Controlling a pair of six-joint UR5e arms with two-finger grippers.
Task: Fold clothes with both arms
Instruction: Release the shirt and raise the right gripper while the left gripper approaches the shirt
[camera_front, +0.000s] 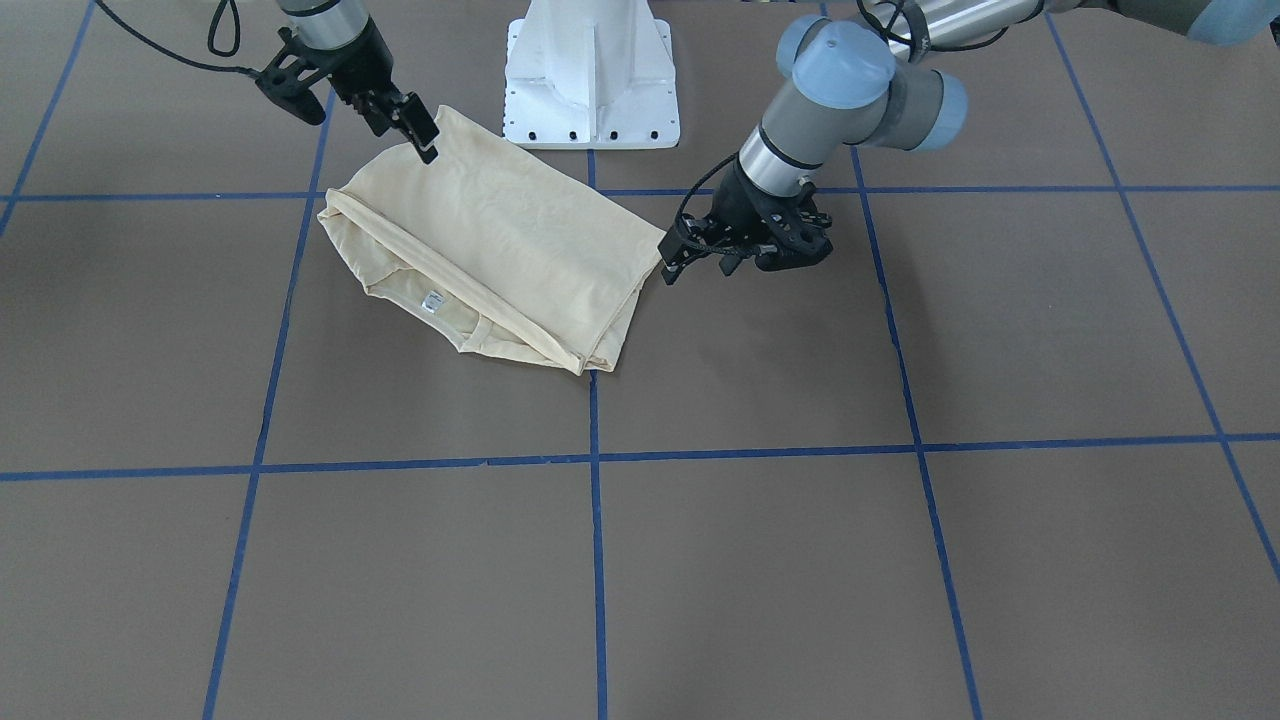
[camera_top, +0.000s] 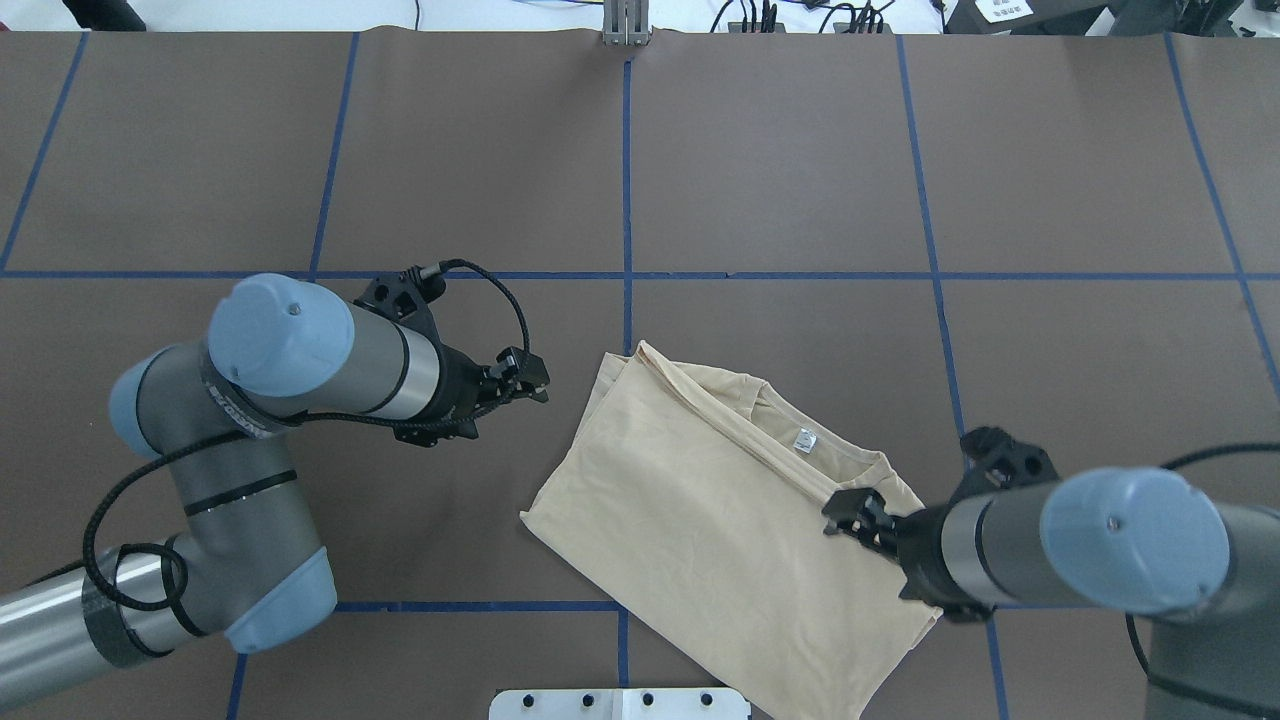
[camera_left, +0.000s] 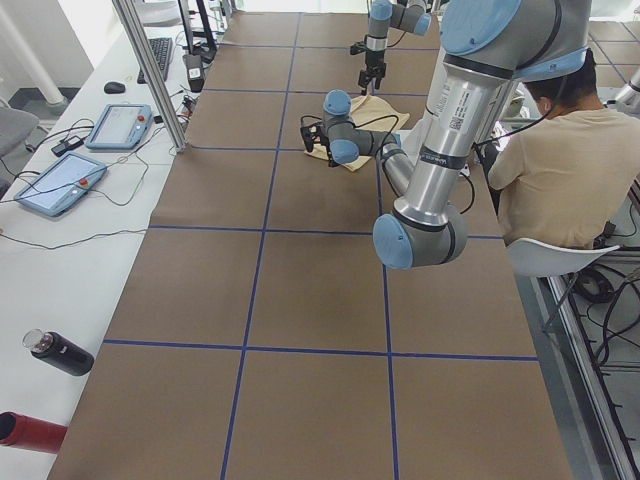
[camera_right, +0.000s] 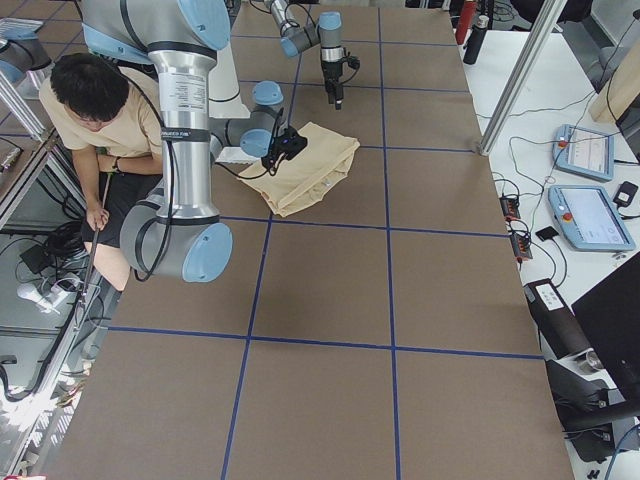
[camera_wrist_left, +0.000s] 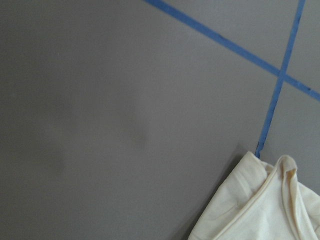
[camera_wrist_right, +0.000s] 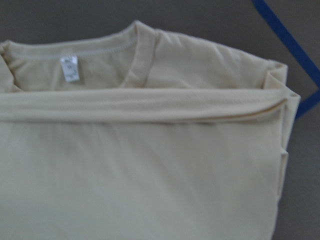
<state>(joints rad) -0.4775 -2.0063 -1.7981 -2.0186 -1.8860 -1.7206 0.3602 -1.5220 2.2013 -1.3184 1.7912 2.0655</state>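
Folded shirt (camera_front: 500, 240) on brown table (camera_front: 760, 580); blue gridlines (camera_front: 597, 560)

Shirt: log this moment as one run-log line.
shirt folded, lying flat | left gripper beside it, clear | right gripper over its collar end | grasp unclear

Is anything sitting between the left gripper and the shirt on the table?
Nothing visible. The left gripper hangs just off the folded shirt's side edge, and only bare brown table lies in the gap between them.
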